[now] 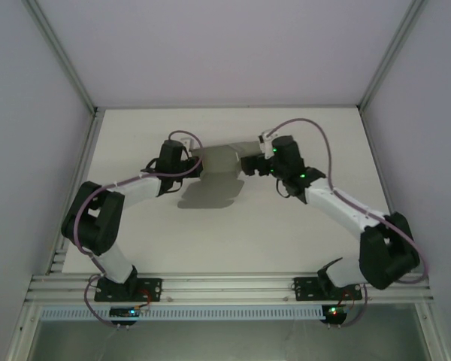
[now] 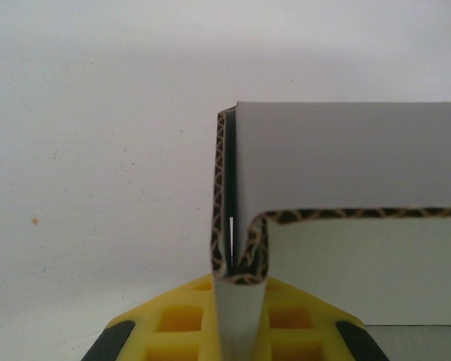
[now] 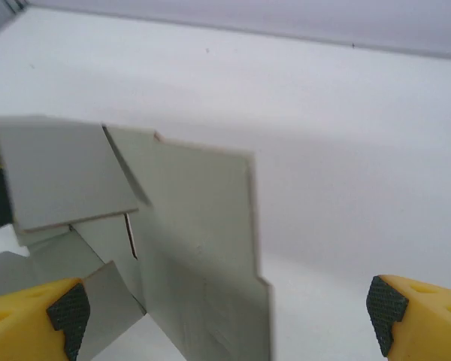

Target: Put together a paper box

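While the left tool (image 2: pixel 240 335) is pinching a doubled-over fold of the paper box (image 1: pixel 222 160) between its yellow fingers (image 2: pixel 173 327), the cut edge is showing brown corrugated fluting under smooth, matte grey faces. The box is hanging partly folded, flaps angled, over the white counter (image 1: pixel 286 233), midway between the side edges and nearer the far edge, casting a shadow (image 1: pixel 210 195) beneath. The right tool (image 3: pixel 227 308) is standing spread wide, its dark ribbed pads (image 3: pixel 68 310) flanking a flat panel. Both arms are reaching inward, elbows bent outward.
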Controlling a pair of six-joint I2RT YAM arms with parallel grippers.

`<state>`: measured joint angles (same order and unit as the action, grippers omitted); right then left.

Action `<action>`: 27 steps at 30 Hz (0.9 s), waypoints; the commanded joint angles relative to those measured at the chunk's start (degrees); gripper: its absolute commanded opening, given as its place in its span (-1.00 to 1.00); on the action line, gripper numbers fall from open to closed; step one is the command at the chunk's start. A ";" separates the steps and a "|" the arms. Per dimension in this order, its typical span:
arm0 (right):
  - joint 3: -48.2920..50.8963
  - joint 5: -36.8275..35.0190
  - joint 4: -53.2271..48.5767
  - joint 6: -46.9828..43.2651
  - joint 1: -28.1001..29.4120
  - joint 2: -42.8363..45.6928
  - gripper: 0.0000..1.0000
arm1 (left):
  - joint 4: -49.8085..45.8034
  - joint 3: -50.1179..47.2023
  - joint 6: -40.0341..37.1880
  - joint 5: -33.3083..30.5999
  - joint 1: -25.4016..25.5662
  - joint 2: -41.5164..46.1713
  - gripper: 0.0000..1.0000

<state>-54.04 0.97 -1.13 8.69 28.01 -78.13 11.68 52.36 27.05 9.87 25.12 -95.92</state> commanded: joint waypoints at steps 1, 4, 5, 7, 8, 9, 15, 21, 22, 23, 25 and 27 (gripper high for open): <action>0.38 9.94 -5.77 -1.39 -1.88 1.02 0.84 | 0.75 0.48 -1.12 1.34 -0.16 1.73 -1.00; -1.37 11.86 -7.68 -1.48 -2.56 -0.80 0.70 | 1.23 0.40 -1.19 2.40 -0.16 1.80 -1.00; -1.71 13.36 -7.37 -1.41 -2.81 -1.41 0.64 | 1.24 0.42 -1.31 2.69 -0.21 1.88 -1.00; -2.55 16.02 -6.54 -1.33 -2.96 -3.08 0.55 | 1.24 0.29 -1.47 3.01 -0.21 2.05 -1.00; -3.26 16.49 -6.48 -1.35 -3.06 -3.88 0.46 | 1.15 0.21 -1.55 3.05 -0.21 2.17 -1.00; -3.83 16.67 -6.45 -1.39 -3.07 -4.58 0.39 | 1.15 0.18 -1.43 3.05 -0.14 2.37 -1.00; -6.83 14.92 -6.78 -1.06 -2.98 -7.96 -0.36 | 1.17 -0.49 -1.74 2.91 -0.03 3.02 -1.00; -8.35 11.98 -9.47 -1.02 -2.88 -8.21 -0.42 | 0.49 -0.50 -2.16 2.06 -0.04 2.79 -1.00; -8.28 11.87 -9.88 -1.05 -2.89 -8.05 -0.37 | 0.40 -0.45 -2.12 1.96 0.01 2.80 -1.00; -8.21 11.82 -10.11 -1.00 -2.96 -7.76 -0.37 | 0.36 -0.45 -2.24 1.85 0.00 2.75 -1.00; -8.09 11.68 -10.21 -1.00 -2.97 -7.35 -0.38 | 0.36 -0.41 -2.26 1.92 0.01 2.56 -1.00; -8.23 12.09 -10.42 -1.02 -2.94 -7.04 -0.49 | 0.10 -0.14 -2.26 1.83 0.01 2.40 -1.00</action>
<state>-60.47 14.35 -9.82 7.79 25.30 -86.00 11.77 52.29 26.02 11.14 25.12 -95.24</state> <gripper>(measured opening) 0.266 0.063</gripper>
